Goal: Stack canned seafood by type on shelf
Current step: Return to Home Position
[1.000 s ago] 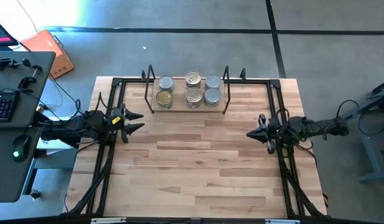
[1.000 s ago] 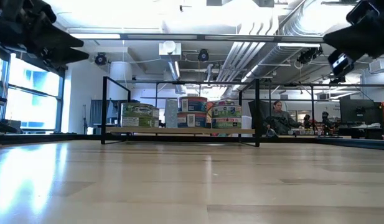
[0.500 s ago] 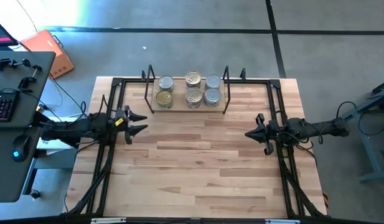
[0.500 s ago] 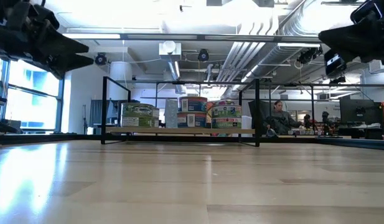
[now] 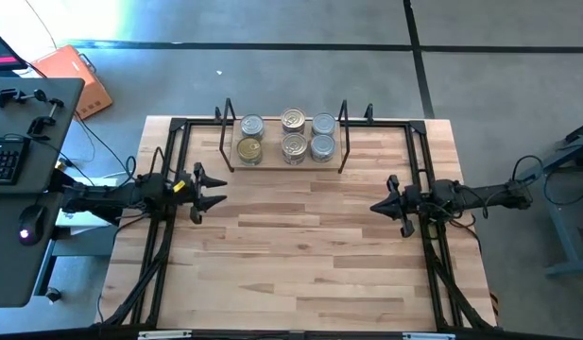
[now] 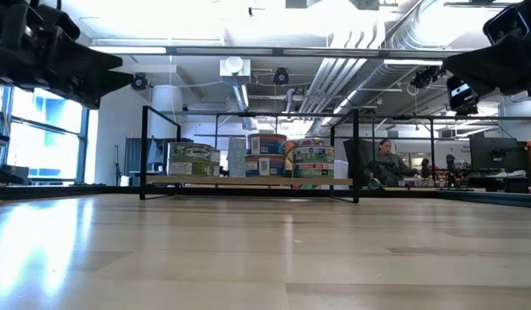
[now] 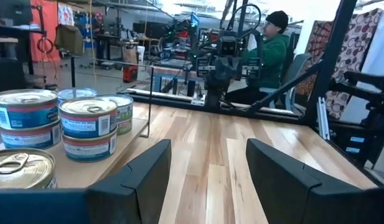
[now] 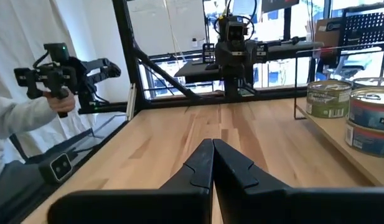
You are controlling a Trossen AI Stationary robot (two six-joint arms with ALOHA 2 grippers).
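1. Tins [image 5: 293,144] stand stacked on the shelf [image 5: 271,151] at the worktop's far edge.
2. Left gripper [image 5: 216,189] is released, right gripper [image 5: 374,206] clenched empty, both well apart from it.
3. Risk: a wide arm swing clipping the shelf would topple the stacks.

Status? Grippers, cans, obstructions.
Left gripper open, raised at left; right gripper shut, raised at right. Cans stacked on shelf, far side. Nothing blocking seen.
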